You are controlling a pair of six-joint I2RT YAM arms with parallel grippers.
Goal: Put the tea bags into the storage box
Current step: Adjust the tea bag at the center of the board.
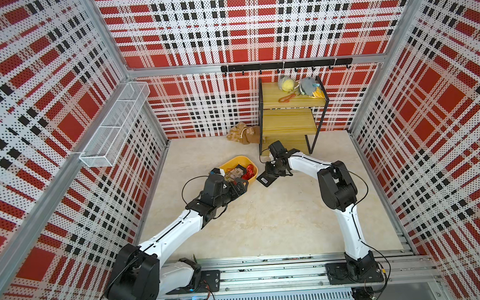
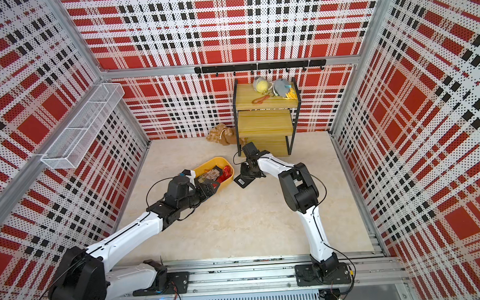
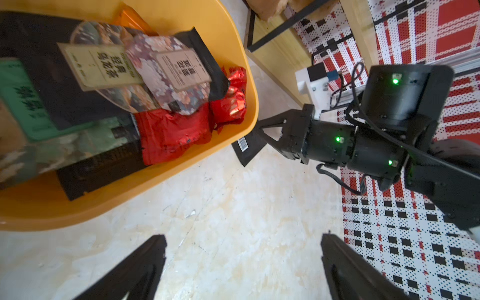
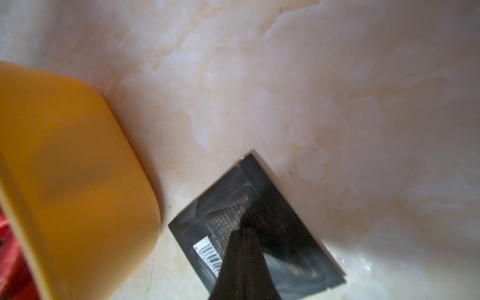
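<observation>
My task looks nearly done; the storage box holds a heap of tea bags, red foil and black; only one black sachet shows on the tabletop, just beside the box wall. My right fingers are pressed together on its middle, pinching it as far as I can judge; my left fingers stand wide apart over bare tabletop, holding nothing. The right wrist view shows that pinch; in both top views my own wrist hides it; the left wrist view alone shows the heap closely.
</observation>
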